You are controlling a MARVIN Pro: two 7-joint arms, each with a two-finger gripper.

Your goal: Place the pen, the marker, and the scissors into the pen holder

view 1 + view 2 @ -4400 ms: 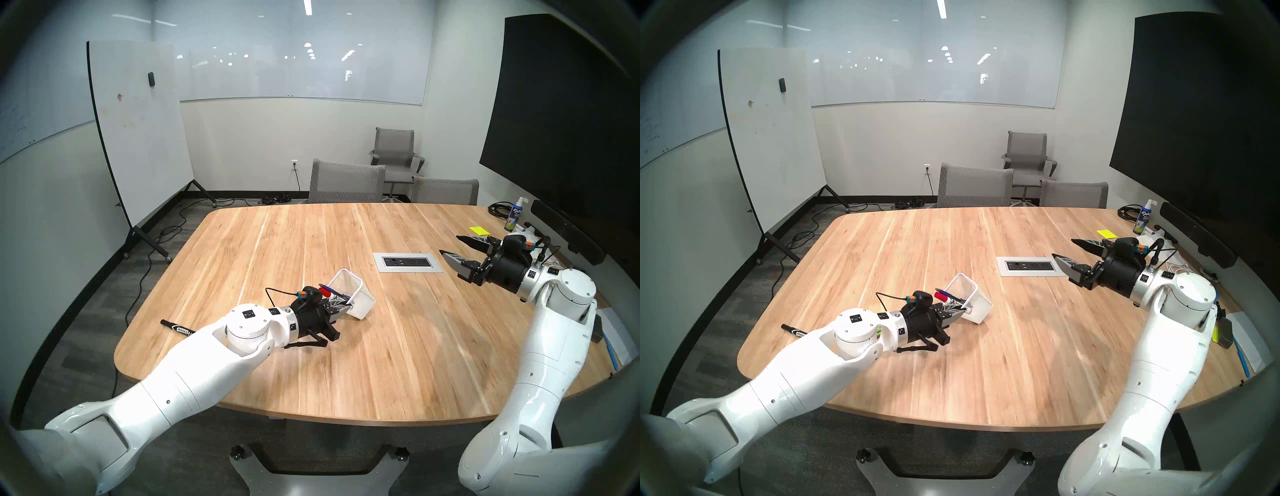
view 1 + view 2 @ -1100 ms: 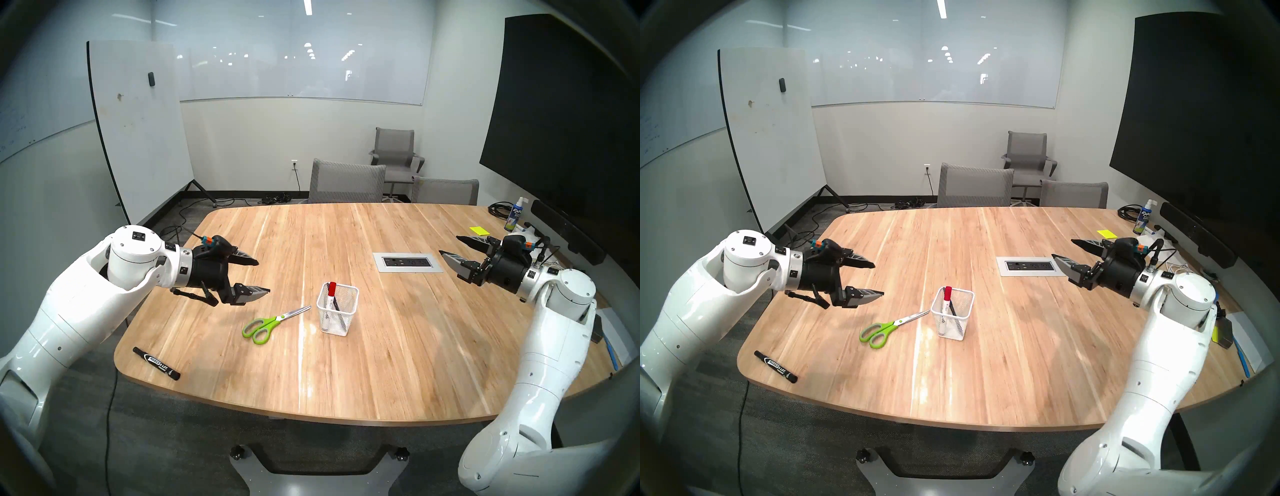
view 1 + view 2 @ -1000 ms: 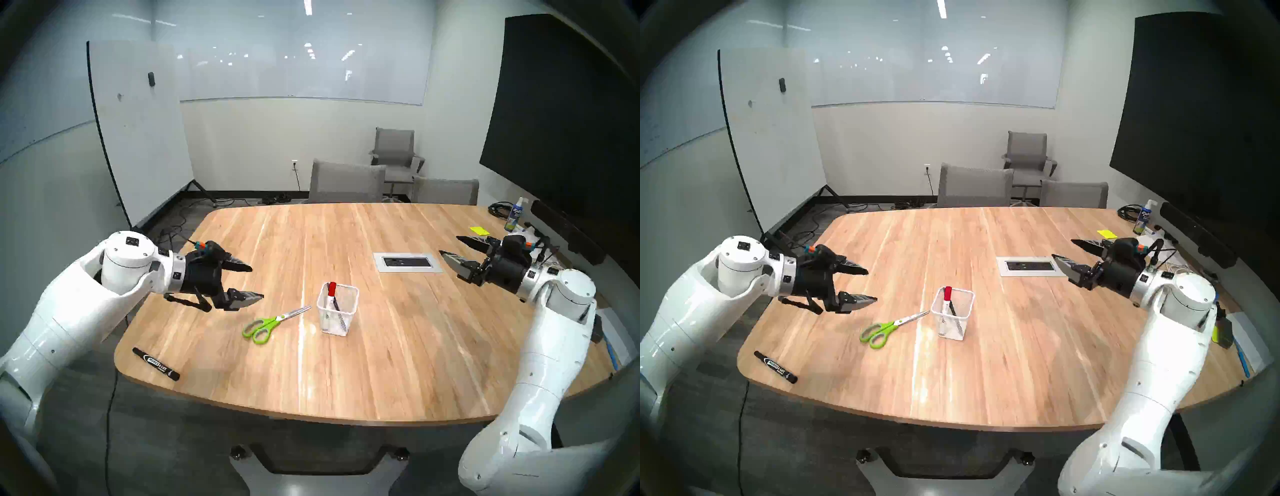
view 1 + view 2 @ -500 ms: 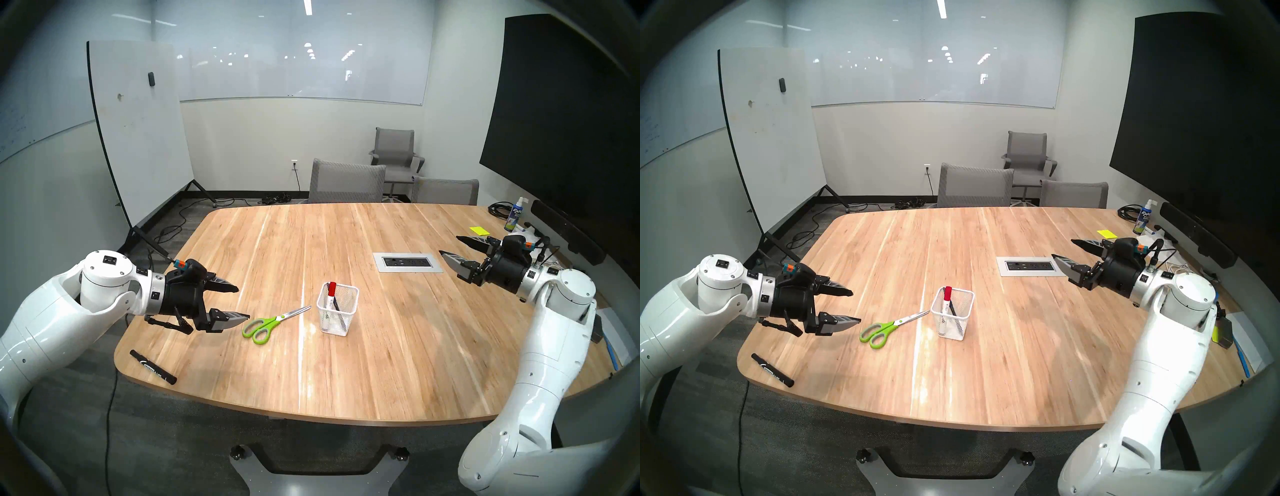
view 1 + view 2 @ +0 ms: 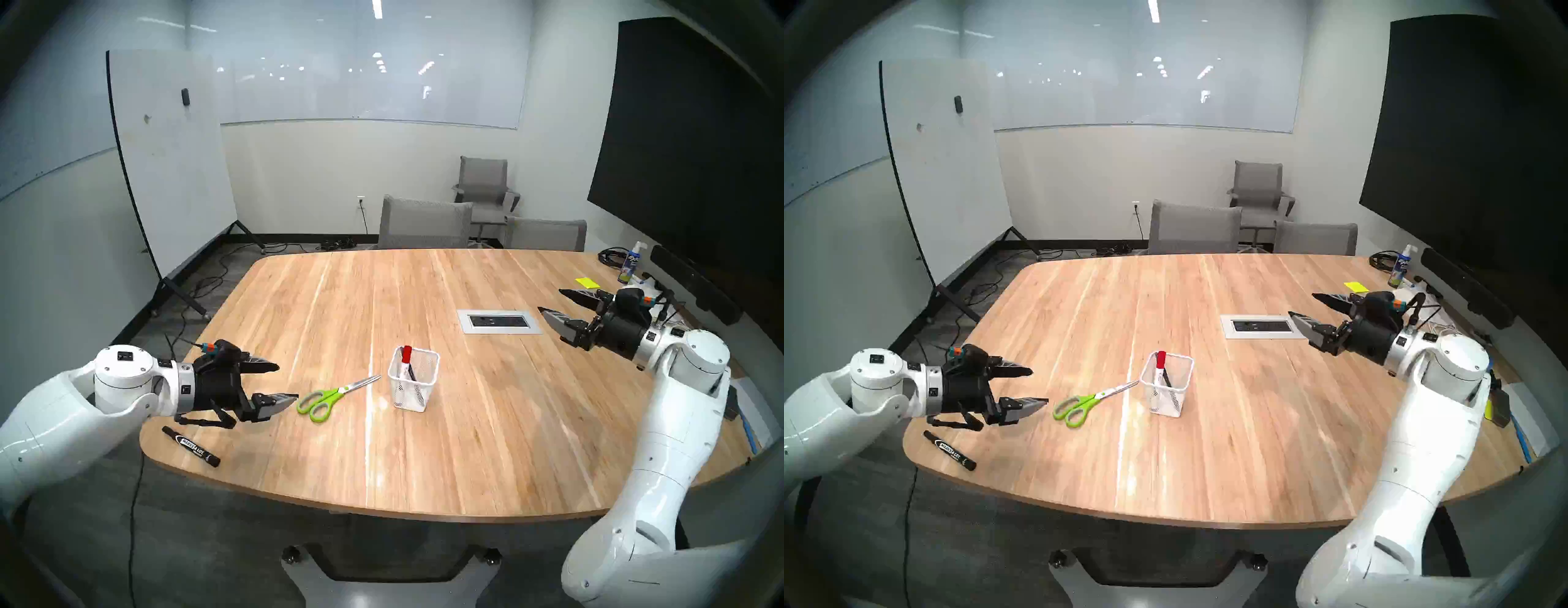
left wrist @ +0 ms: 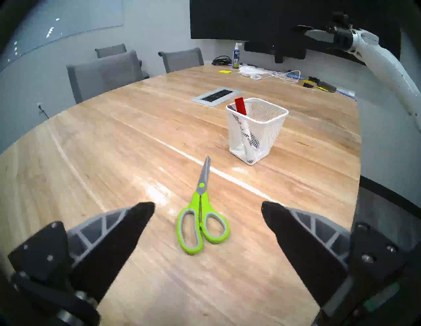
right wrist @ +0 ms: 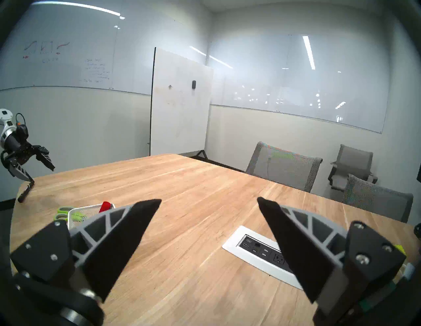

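The pen holder (image 5: 413, 384) is stood upright on the wooden table (image 5: 488, 446), approx. at centre, well apart from both arms. Inside it, a white marker with red cap (image 5: 406, 361) is leaned against the wall nearest the L side; a dark slim item is seen beside it through the mesh, but whether it is the pen cannot be told.

The scissors (image 5: 329, 397) are laid flat on the table, blades shut, tips pointed toward the pen holder and stopped just short of it w/o contact. The green loop handles are turned toward the left gripper (image 5: 286, 382).

The left gripper is held above the table, tilted slightly down, jaws spread wide and empty. In the left wrist view the scissors (image 6: 201, 218) are framed between the two fingers (image 6: 127, 230), handles nearest, w/ clear table on each side; no contact is shown.

A black marker (image 5: 191, 446) is laid flat near the table's front L corner, below and beside the left gripper, well apart from the pen holder.

The right gripper (image 5: 551, 303) is held level over the R side of the table, just right of the inset power outlet panel (image 5: 498, 321), jaws spread wide and empty. In the right wrist view, the outlet panel and bare table are seen between its fingers (image 7: 127, 234).
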